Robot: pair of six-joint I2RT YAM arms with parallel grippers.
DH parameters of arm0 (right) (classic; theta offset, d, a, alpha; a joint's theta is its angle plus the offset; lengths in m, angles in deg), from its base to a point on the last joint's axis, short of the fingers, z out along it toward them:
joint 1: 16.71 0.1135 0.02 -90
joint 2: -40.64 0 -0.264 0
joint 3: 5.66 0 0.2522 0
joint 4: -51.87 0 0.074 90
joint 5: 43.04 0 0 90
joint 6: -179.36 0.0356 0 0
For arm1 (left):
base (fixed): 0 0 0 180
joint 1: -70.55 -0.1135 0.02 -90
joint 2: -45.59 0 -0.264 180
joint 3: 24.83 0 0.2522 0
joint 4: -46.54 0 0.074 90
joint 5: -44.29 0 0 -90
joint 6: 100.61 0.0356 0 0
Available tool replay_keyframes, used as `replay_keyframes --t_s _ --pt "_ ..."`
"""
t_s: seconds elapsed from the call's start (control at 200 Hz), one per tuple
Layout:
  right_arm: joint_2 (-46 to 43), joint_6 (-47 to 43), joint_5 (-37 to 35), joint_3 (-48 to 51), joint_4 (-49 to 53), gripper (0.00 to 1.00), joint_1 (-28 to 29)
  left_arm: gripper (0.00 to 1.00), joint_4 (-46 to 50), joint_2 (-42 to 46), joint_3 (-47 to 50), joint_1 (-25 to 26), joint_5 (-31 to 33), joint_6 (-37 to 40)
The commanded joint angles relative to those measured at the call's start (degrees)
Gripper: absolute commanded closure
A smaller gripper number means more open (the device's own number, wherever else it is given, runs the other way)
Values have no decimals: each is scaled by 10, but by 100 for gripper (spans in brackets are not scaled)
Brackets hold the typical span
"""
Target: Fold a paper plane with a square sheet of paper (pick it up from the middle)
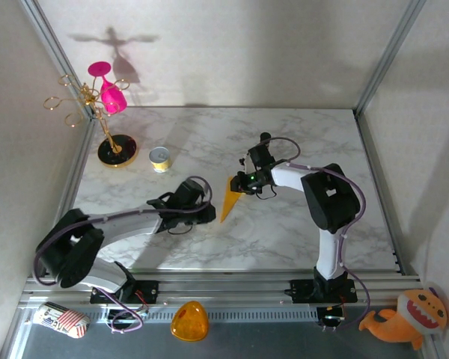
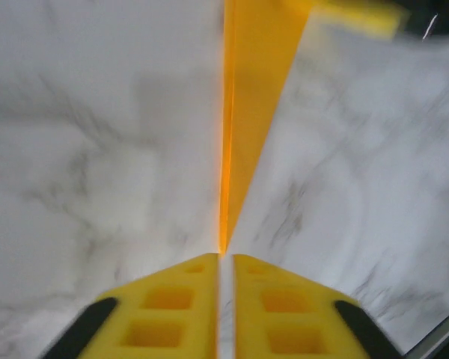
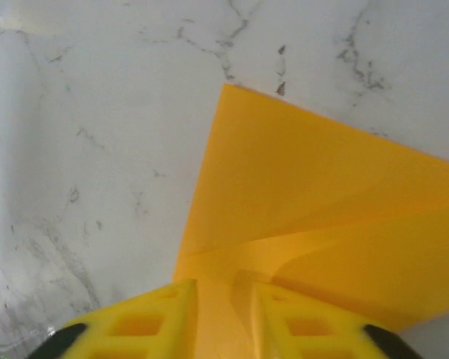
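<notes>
Orange-yellow paper plane (image 1: 228, 200) lies on the marble surface (image 1: 284, 232) between the two grippers. The right gripper (image 3: 223, 288) is slightly open over its wide end. The left gripper (image 2: 224, 258) is almost closed at the pointed tip; I cannot tell if it pinches it.

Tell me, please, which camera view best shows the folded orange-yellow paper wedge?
Top external: the orange-yellow paper wedge shows nearly whole. Left wrist sees a narrow strip; right wrist, one wide corner.

The paper plane (image 1: 227, 202) lies mid-way across the worktop (image 1: 284, 232), between the left gripper (image 1: 209, 213) and the right gripper (image 1: 242, 183). A tin (image 1: 159, 158) sits toward the far left corner.
</notes>
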Motion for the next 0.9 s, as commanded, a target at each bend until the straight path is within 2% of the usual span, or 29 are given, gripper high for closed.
replay_keyframes --t_s 0.0,0.14,0.361,0.521,0.611,0.781,0.896 --pt "-67 -14 -35 -18 36 64 -3 76 13 44 -25 -39 76 -13" --pt "-95 8 -116 -39 96 53 10 52 2 81 -24 -87 118 -12" --pt "-63 94 -317 -100 219 41 77 22 -15 103 -11 -132 158 11" --pt "9 164 -401 -180 290 39 138 19 -4 95 6 -171 174 -4" --pt "43 196 -435 -216 321 39 156 13 -7 93 18 -186 168 3" --pt "82 226 -458 -255 351 43 175 2 -12 98 30 -197 175 18" --pt "104 235 -462 -273 369 44 181 1 -18 95 32 -199 171 26"
